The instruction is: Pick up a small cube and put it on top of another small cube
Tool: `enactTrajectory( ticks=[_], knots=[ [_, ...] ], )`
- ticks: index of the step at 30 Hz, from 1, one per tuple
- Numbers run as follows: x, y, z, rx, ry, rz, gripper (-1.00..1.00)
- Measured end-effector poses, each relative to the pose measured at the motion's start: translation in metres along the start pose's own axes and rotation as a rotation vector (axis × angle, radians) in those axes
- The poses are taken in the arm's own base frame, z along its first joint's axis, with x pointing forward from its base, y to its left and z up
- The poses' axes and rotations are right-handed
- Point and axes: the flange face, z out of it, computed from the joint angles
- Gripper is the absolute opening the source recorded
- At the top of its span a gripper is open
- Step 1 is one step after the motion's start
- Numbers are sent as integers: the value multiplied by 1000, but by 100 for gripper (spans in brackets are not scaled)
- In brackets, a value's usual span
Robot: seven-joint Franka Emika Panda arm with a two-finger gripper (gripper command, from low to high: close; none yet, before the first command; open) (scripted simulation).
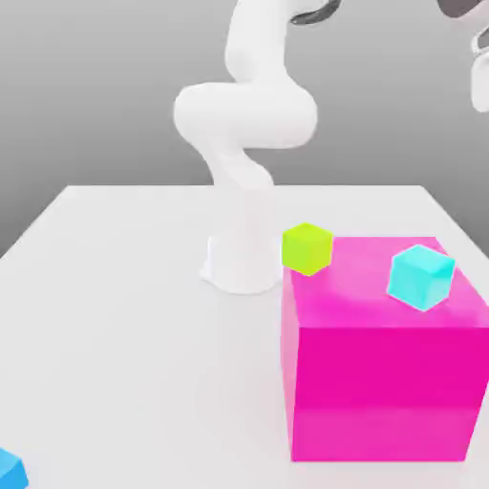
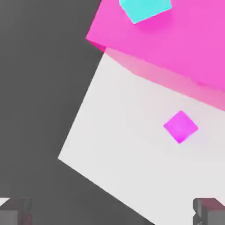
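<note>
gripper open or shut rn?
Open. In the hand view the two fingertips sit far apart at opposite edges, nothing between them; the small magenta cube lies on the white table beyond.

Small cube: glossy magenta, sitting flat on the white table, one corner turned toward the large magenta block, near it but apart. Nothing touches it. Cyan cube rests on that block's top; lime cube at the block's far corner.
</note>
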Motion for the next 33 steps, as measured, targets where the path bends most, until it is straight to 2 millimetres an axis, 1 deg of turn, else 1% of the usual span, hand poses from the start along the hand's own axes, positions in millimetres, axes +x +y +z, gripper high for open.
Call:
enactTrajectory(
  ticks=[3, 6, 9, 11, 13, 15, 16, 21, 22, 23, 25, 27, 30, 33],
  knots=[
    [4, 5, 58, -50, 66, 157, 0],
    [15, 4, 117, -94, 137, 324, 0],
    [33, -2, 175, -130, 213, 502, 0],
    [50, -9, 212, -150, 267, 626, 0],
    [60, -7, 244, -157, 289, 678, 0],
    [68, -1, 274, -159, 294, 692, 0],
    [71, 2, 287, -160, 296, 695, -100],
    [71, 2, 286, -156, 295, 695, -100],
    [74, 3, 293, -157, 296, 697, -100],
    [72, 2, 289, -158, 297, 697, -100],
    [67, -4, 267, -157, 297, 696, -100],
    [61, -10, 239, -156, 295, 697, -100],
    [51, -15, 187, -137, 264, 700, -100],
    [48, -24, 137, -119, 234, 714, -100]
  ],
)
